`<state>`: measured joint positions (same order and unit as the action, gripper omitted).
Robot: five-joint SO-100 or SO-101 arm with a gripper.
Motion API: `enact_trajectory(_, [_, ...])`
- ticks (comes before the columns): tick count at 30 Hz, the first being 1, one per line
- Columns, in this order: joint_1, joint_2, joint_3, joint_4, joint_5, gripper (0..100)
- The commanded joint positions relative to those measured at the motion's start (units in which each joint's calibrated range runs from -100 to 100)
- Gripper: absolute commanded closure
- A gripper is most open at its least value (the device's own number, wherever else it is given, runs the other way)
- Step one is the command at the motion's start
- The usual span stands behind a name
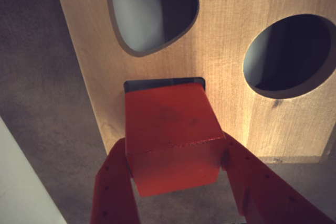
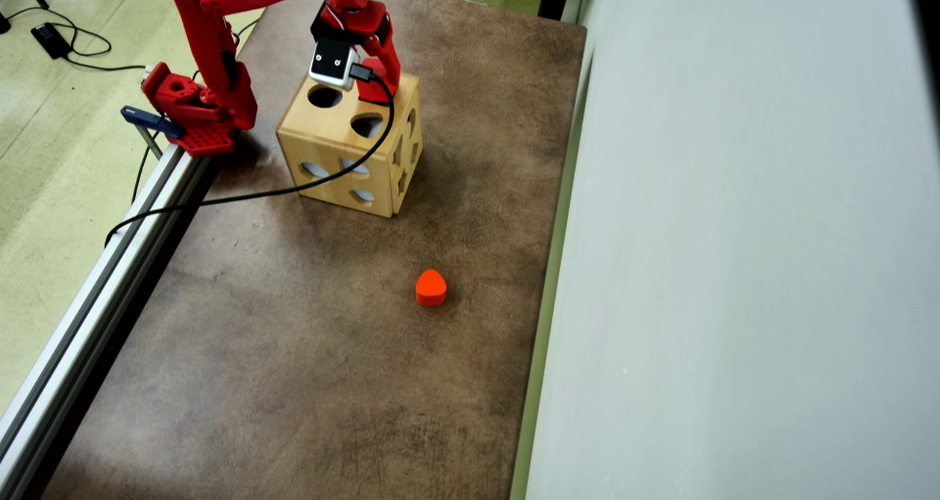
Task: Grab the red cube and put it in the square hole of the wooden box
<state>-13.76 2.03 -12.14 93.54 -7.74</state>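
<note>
In the wrist view my gripper (image 1: 174, 149) is shut on the red cube (image 1: 170, 129), one red finger (image 1: 113, 187) on each side of it. The cube's far end sits right at the square hole (image 1: 163, 82), of which only a thin dark strip shows above the cube. That hole is in the top face of the wooden box (image 1: 231, 24), with a rounded-triangle hole (image 1: 149, 9) and a round hole (image 1: 289, 53) beyond it. In the overhead view the gripper (image 2: 376, 89) reaches down onto the far right of the wooden box (image 2: 330, 147). There the arm hides the cube and the square hole.
An orange-red rounded block (image 2: 431, 288) lies on the brown mat (image 2: 294, 353), well in front of the box. A metal rail (image 2: 110, 265) runs along the mat's left edge, a pale wall panel (image 2: 734, 265) along the right. The camera cable (image 2: 294, 188) drapes past the box.
</note>
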Motion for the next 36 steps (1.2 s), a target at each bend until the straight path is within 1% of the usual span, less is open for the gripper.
enact_trajectory(1, [-0.95,-0.21,-1.00,-0.78,-0.15,98])
enact_trajectory(5, [-0.87,-0.21,-0.74,-0.62,-0.15,96])
enact_trajectory(7, [-0.87,-0.29,0.70,-0.62,-0.15,90])
enact_trajectory(11, [-0.73,-0.38,4.36,-0.54,-0.15,74])
enact_trajectory(14, [-0.87,-0.38,4.81,-0.54,-0.10,67])
enact_trajectory(26, [-0.95,-3.10,4.00,0.59,0.34,66])
enact_trajectory(30, [-0.87,-15.83,4.00,2.84,0.54,66])
enact_trajectory(36, [-0.87,-44.62,5.08,3.32,0.59,66])
